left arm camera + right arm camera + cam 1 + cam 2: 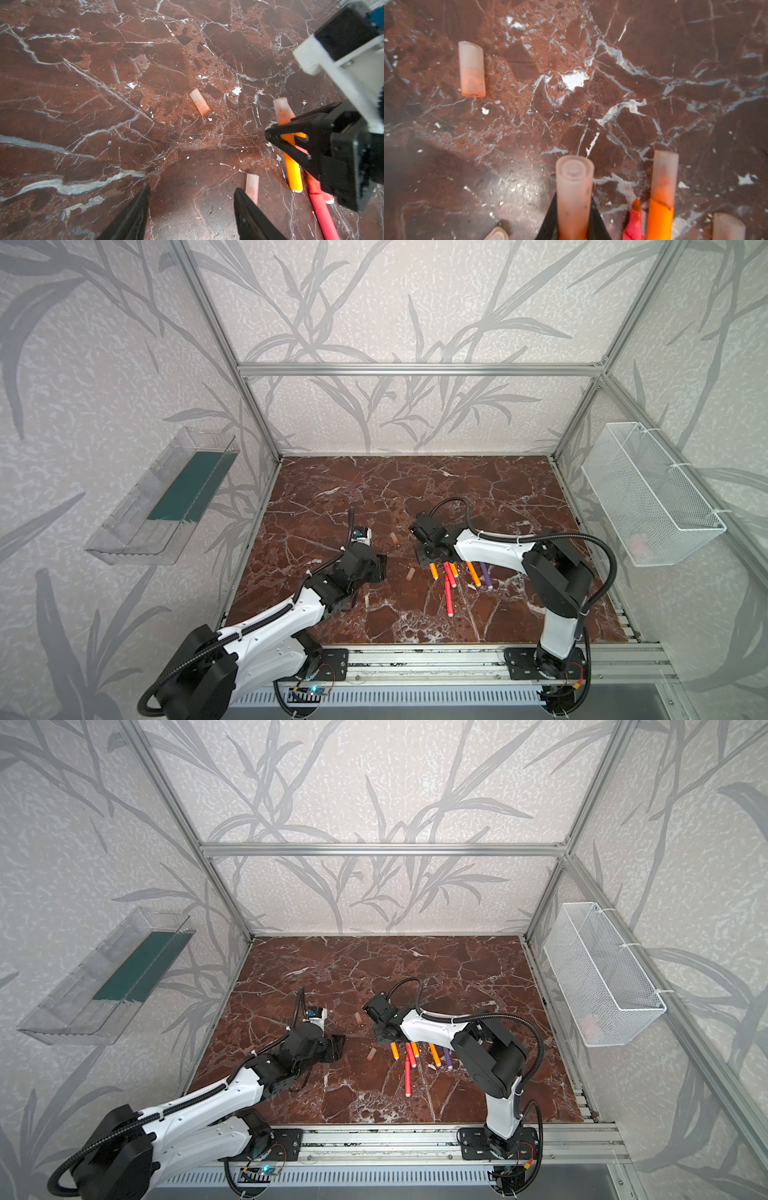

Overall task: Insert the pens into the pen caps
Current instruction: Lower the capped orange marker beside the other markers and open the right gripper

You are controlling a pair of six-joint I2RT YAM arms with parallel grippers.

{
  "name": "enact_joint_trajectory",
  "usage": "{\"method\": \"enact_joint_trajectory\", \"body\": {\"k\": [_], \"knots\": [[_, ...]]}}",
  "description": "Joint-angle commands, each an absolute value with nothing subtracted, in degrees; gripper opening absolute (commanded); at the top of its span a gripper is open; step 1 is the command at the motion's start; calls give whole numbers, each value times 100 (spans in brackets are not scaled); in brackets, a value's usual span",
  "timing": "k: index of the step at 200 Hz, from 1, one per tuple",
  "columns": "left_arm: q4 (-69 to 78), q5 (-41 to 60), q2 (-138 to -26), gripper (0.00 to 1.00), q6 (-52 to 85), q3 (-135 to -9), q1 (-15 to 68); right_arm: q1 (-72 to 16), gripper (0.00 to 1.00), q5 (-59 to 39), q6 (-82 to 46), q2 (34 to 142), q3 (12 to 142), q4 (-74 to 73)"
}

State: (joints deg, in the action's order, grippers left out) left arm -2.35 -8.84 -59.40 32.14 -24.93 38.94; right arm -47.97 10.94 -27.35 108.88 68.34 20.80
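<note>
My right gripper [574, 207] is shut on an orange pen [293, 172] that wears a translucent pen cap [574, 176]. In both top views this gripper [426, 558] hangs over the far ends of the pens, and the held pen [433, 571] sticks out toward the front. Beside it lie red pens [448, 597], orange ones [473, 573] and a purple one [486, 574]. An uncapped red tip [635, 216] lies next to a capped orange pen [662, 197]. My left gripper [192, 187] is open and empty over bare marble. One loose cap [252, 188] lies just outside one of its fingers, another [199, 101] farther off.
The marble tabletop [415, 489] is fenced by aluminium posts. A clear tray [166, 497] hangs on the left wall and a white wire basket [648, 493] on the right wall. The two loose caps [393, 537] [411, 573] lie between the grippers.
</note>
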Motion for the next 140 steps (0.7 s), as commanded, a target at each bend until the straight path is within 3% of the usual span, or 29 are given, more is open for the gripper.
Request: {"method": "enact_joint_trajectory", "body": {"k": [1, 18, 61, 102, 140], "knots": [[-264, -897, -5974, 66, 3316, -2644, 3873, -4711, 2, 1050, -2650, 11089, 7050, 2368], [-288, -863, -5992, 66, 3296, -2670, 3868, -4687, 5, 1119, -2646, 11129, 7140, 2440], [-325, -858, -5994, 67, 3261, -2698, 3868, -4685, 28, 1306, -2628, 10750, 7101, 2625], [-342, -809, -5931, 67, 3266, -2710, 3870, -4684, 35, 1358, -2634, 10106, 6789, 2654], [-378, -747, -5757, 67, 3294, -2689, 3867, -4689, 35, 1529, -2698, 9601, 6460, 2689]]}}
